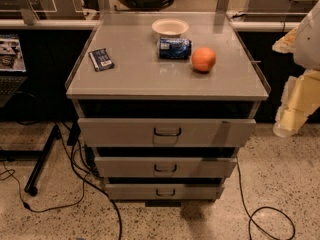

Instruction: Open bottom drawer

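Note:
The bottom drawer (165, 191) is the narrowest grey front of the three, low on the cabinet, with a small dark loop handle (165, 192) at its centre. Its front sits just under the middle drawer (166, 167), with a thin dark gap above it. My arm and gripper (291, 115) show as white and pale yellow parts at the right edge, to the right of the cabinet and higher than its top. The gripper is well apart from the bottom drawer's handle and touches nothing.
On the cabinet top (135, 79) lie a white bowl (170, 27), a blue can on its side (174, 48), an orange (203, 59) and a dark packet (101, 59). Black cables (95, 189) run over the speckled floor left and right of the cabinet. A dark stand leg (42, 159) is at the left.

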{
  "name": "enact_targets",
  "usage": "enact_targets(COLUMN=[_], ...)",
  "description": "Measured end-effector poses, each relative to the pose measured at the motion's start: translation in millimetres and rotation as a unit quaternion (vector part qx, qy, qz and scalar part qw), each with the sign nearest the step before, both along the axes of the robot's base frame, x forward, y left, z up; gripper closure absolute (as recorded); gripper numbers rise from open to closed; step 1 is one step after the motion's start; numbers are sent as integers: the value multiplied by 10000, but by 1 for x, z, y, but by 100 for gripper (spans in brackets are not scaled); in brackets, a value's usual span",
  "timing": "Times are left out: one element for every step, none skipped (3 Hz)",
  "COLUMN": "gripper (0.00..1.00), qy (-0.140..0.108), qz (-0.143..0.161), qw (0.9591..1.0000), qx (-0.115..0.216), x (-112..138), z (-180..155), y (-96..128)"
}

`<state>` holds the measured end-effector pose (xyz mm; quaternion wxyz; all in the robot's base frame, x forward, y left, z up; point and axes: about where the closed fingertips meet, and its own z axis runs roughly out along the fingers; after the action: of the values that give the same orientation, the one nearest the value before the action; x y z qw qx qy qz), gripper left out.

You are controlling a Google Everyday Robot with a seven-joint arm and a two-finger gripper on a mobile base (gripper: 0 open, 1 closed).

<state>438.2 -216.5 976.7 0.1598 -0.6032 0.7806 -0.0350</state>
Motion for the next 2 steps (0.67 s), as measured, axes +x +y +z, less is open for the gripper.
enact_targets(gripper=[0, 0], qy=[-21, -29], qz=[-20, -189], qw=[10000, 9996], qx=[13, 185], x=[1, 3], z=[-1, -25], y=[0, -4])
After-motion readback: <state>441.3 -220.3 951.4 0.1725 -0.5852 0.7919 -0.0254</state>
